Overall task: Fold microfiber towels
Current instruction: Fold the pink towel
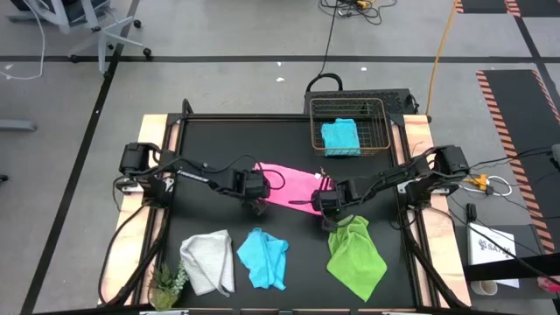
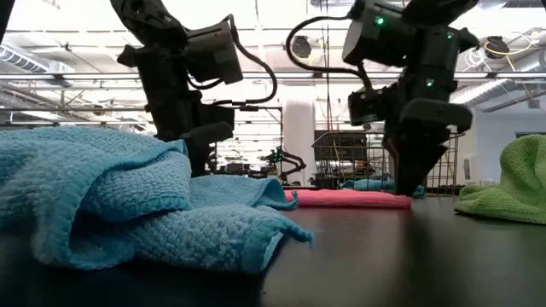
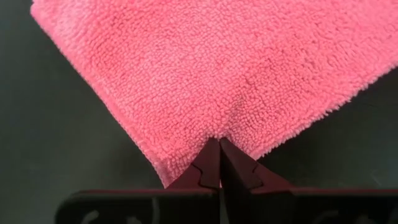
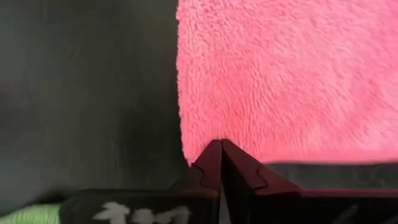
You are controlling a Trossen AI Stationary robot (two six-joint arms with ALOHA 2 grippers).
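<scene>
Pink towel point(image 1: 293, 185) flat at table centre, long axis nine-to-three. Left gripper point(image 1: 256, 206) pinched tight on nine-side near corner, right gripper point(image 1: 330, 208) on three-side corner (both clamped); towel body toward twelve.

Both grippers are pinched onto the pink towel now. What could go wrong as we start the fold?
1. The left gripper and right gripper each hold only a thin bit of the pink towel at its edge, so a corner might slip free when lifted.
2. The lime green towel lies right beside the right gripper and could get dragged along.
</scene>
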